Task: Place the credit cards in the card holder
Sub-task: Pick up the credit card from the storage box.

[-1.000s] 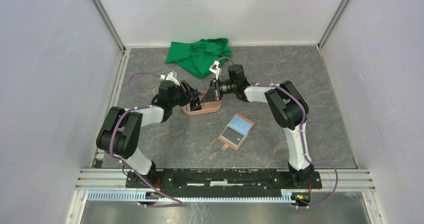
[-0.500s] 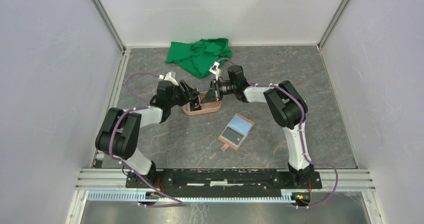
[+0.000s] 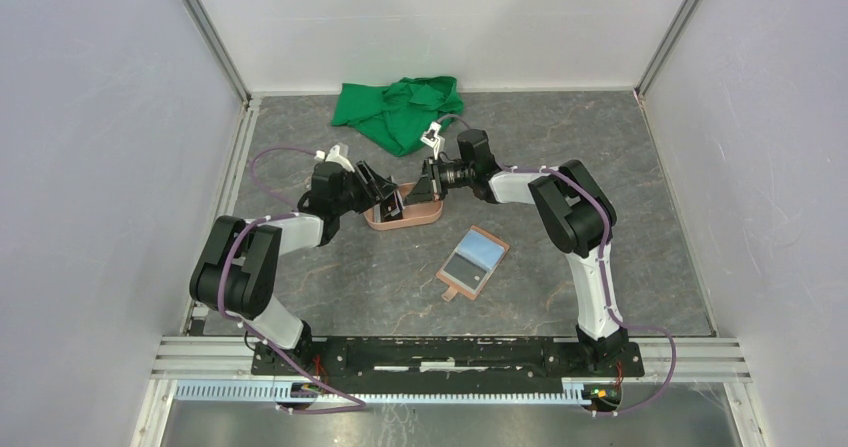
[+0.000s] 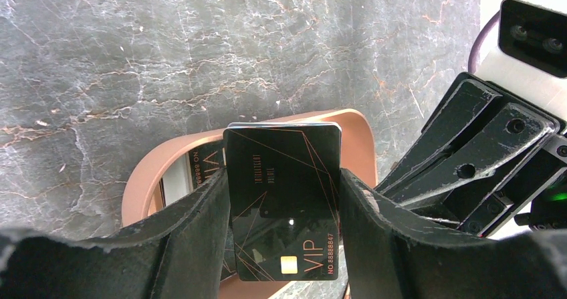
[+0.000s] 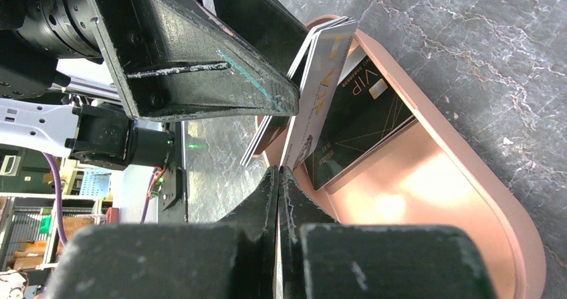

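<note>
My left gripper [image 4: 284, 175] is shut across the width of a small stack of credit cards [image 4: 281, 185], a black VIP card on top, held upright over the salmon-pink tray [image 4: 144, 185]. My right gripper [image 5: 278, 172] faces it from the other side. It is shut on the edge of a pale card [image 5: 319, 91] in that stack. Another black card [image 5: 354, 118] lies in the tray. In the top view both grippers, left [image 3: 385, 199] and right [image 3: 425, 189], meet above the tray [image 3: 405, 217]. The tan card holder [image 3: 473, 262] lies open to the right, with cards showing inside.
A crumpled green cloth [image 3: 398, 110] lies at the back of the marbled table, just behind the grippers. Grey walls close in both sides, and a metal rail runs along the near edge.
My right gripper's jaws have closed from slightly apart onto the card's edge. Both grippers have shifted a little away from each other over the tray.
</note>
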`<state>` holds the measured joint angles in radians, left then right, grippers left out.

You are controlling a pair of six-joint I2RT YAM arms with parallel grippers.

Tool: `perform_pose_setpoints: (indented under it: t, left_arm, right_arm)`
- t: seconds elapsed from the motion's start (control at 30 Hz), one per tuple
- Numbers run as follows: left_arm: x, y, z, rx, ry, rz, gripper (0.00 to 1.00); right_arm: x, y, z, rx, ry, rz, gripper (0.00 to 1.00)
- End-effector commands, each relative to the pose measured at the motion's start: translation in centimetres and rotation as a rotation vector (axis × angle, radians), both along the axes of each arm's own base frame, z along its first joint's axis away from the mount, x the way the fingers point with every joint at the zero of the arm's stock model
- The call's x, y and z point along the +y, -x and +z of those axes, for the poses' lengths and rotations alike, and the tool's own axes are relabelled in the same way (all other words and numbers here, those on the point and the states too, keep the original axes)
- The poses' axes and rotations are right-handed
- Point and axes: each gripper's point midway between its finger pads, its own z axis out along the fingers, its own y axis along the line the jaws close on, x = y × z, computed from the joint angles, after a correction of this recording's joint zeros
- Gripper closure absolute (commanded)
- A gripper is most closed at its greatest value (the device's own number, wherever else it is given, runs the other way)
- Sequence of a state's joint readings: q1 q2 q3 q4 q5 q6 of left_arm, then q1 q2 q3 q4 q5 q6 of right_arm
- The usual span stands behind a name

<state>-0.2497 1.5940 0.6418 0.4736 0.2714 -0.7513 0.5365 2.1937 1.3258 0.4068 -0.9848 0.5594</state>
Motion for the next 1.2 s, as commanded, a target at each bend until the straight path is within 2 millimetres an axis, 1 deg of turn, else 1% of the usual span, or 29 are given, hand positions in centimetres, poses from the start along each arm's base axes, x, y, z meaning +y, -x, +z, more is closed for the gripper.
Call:
perform_pose_setpoints:
  t: [0.0,0.3,0.63,0.8,0.93,1.17]
  left_arm:
    - [0.19,-0.41,1.5,-0.063,-0.001,-0.007,0.46]
    - [0.18,-0.37,1.5,-0.063,0.001,-0.012,0.43]
    - [0.15,-0.31,1.61,-0.064,0.006,-0.018,0.32]
    - [0.32,-0.28,1.6,-0.063,0.0,-0.014,0.29]
    - [0.42,-0.27,1.5,-0.059,-0.003,-0.012,0.29]
    - [1.03,-0.41,2.12,-0.073,-0.031,0.009,0.28]
  right_arm:
    - [0.42,-1.1,1.96,-0.079,-0.034,-0.001,1.0]
    - [0.31,-1.04,1.35,-0.075,-0.02,0.0,1.0]
    - [0.31,-1.08,1.47,-0.08,-0.021,0.004,1.0]
    - [0.23,-1.12,1.63,-0.088,-0.02,0.005,1.0]
    - [0.18,-1.2,1.72,-0.092,-0.02,0.004,1.0]
    - [-0.01,-1.44,1.79,-0.092,-0.02,-0.002,1.0]
